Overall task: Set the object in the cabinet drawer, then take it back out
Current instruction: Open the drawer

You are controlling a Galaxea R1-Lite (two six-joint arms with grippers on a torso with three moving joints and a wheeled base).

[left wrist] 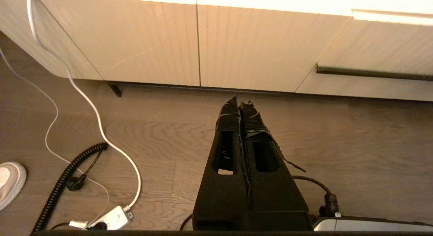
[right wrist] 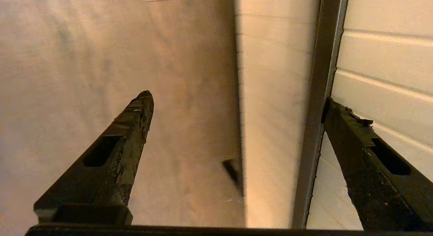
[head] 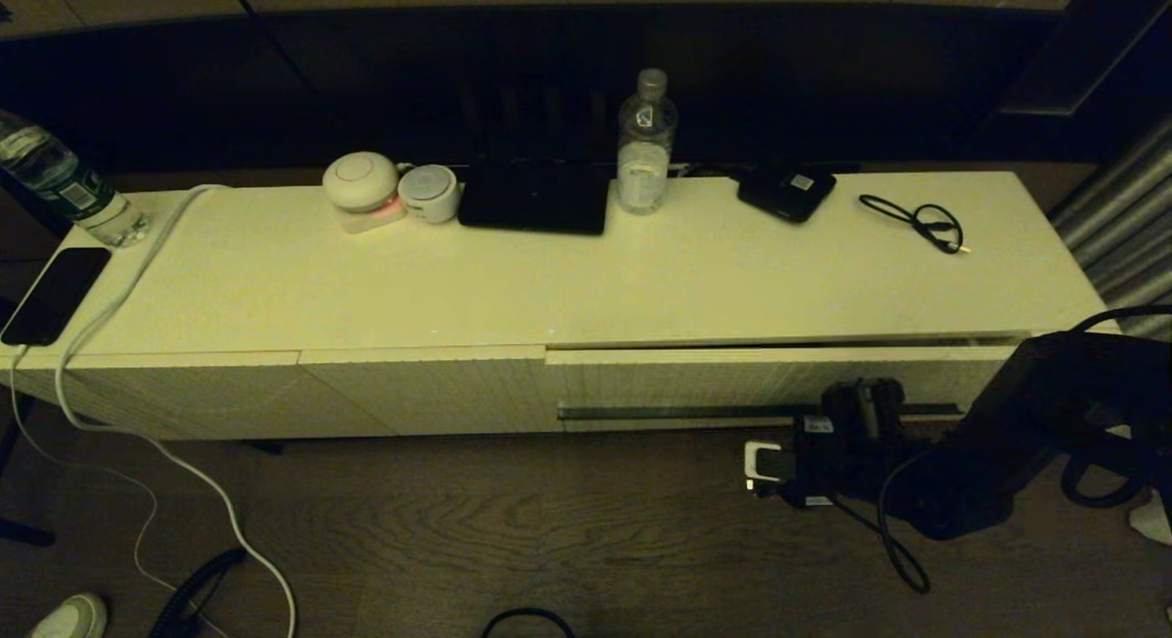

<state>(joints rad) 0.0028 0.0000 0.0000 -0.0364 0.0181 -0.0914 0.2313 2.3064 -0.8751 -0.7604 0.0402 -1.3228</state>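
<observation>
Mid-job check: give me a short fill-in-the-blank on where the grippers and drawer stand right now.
1. The right gripper is ___, one fingertip at the drawer's dark handle strip.
2. The left gripper is ___, hanging over the floor.
3. The cabinet drawer stands slightly ___.
4. The water bottle stands ___ the cabinet.

Missing words: open; shut; open; on

On the cabinet top (head: 586, 281) stand a water bottle (head: 645, 144), two round white devices (head: 362, 185), a flat black device (head: 787, 191), a thin black cable (head: 920, 221) and a phone (head: 55, 295).

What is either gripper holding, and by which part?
Nothing: the right gripper is open at the drawer's handle strip; the left gripper is shut, empty.
</observation>
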